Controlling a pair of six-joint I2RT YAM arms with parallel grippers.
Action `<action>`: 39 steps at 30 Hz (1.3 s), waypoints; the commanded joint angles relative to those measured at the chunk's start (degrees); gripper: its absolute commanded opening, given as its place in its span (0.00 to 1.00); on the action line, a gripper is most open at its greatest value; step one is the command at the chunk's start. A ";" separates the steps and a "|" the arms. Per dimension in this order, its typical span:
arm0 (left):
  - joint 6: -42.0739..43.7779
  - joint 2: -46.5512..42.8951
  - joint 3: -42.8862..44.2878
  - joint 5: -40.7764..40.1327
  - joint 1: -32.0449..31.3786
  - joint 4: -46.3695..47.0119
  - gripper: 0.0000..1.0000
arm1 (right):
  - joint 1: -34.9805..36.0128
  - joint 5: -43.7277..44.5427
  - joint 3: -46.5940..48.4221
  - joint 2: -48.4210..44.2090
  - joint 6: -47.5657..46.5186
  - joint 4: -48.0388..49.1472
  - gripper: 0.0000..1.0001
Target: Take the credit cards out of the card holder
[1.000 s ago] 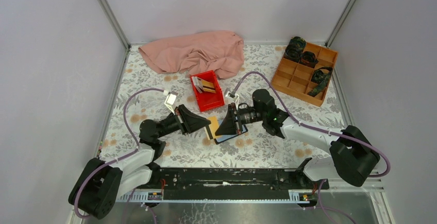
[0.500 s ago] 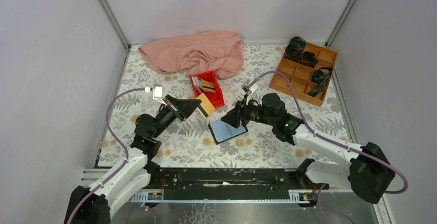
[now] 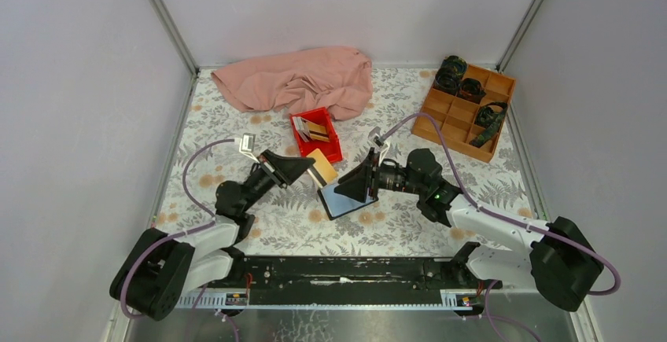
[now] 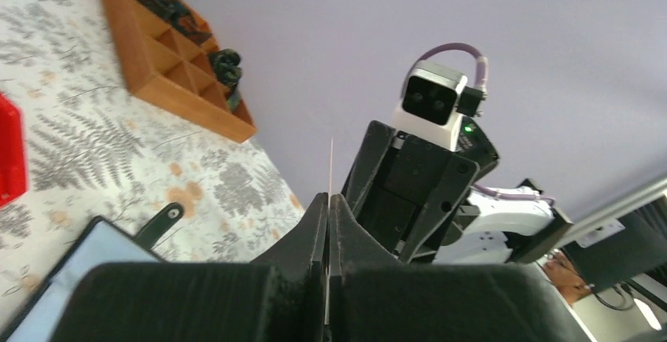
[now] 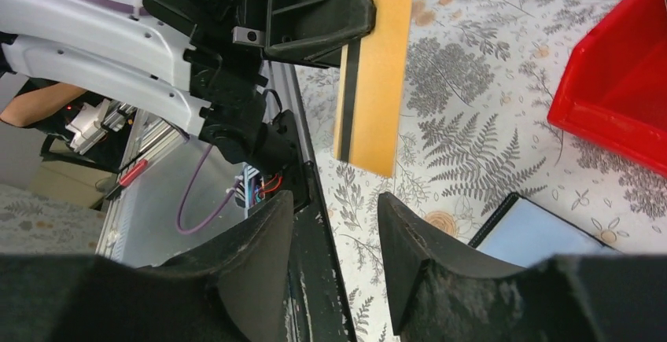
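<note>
- Two grippers, mid-frame: left gripper point(image 3: 309, 168), right gripper point(image 3: 340, 193).
- One orange card point(image 3: 323, 167), between the two grippers.
- One card holder point(image 3: 351, 205), lower centre.
- One red tray point(image 3: 326, 156), centre, with a few cards point(image 3: 311, 130) in it; exact number unclear.
- One pink cloth point(image 3: 299, 81), upper centre.
- One wooden box point(image 3: 450, 124), upper right, with dark items point(image 3: 472, 89) in several compartments; number unclear.

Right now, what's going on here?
The left pincer is shut on an orange card, holding it in the air between the red tray and the card holder. The right pincer is open, high over the holder, which lies open on the table. A few cards sit in the tray.
</note>
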 commanded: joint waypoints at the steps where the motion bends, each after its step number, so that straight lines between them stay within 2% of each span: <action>1: -4.28 0.71 -0.78 2.30 -0.28 16.52 0.00 | -0.05 -4.40 2.84 -0.87 0.64 5.07 0.49; 11: -4.42 -2.68 -0.25 4.54 -0.35 15.10 0.00 | -0.12 -5.01 2.66 1.19 4.32 12.03 0.43; 20: -4.58 -1.51 -0.47 5.14 -0.35 16.16 0.00 | -0.14 -6.17 5.87 2.42 4.21 11.21 0.40; 22: -4.59 -1.64 -0.46 5.34 -0.34 16.16 0.00 | -0.13 -6.38 5.78 2.83 4.75 12.19 0.35; 23: -4.59 -1.61 -0.53 5.46 -0.31 16.17 0.00 | -0.15 -6.46 5.77 3.08 5.01 12.60 0.29; 25: -4.70 -1.60 -0.86 5.45 -0.33 16.20 0.00 | -0.15 -6.47 5.94 3.34 5.10 12.35 0.04; 26: -4.68 -1.64 -0.97 5.38 -0.35 16.24 0.00 | -0.14 -6.43 5.96 3.27 5.00 12.02 0.01; 30: -4.62 -1.68 -0.71 5.93 -0.35 16.18 0.00 | -0.16 -6.67 6.14 2.83 4.03 10.26 0.00; 33: -4.48 -0.78 0.68 9.33 -0.36 15.81 0.18 | -0.28 -7.05 7.82 2.57 1.63 4.93 0.00; 35: -3.85 0.31 2.43 14.14 -0.26 14.30 0.26 | -0.39 -7.64 9.32 2.47 -0.56 0.34 0.00; 37: -4.21 1.59 2.72 17.50 -0.26 15.34 0.28 | -0.42 -8.89 10.83 2.64 -2.79 -4.01 0.00; 39: -4.10 1.91 2.04 18.41 -0.26 15.80 0.26 | -0.42 -9.54 10.79 2.36 -2.94 -4.51 0.00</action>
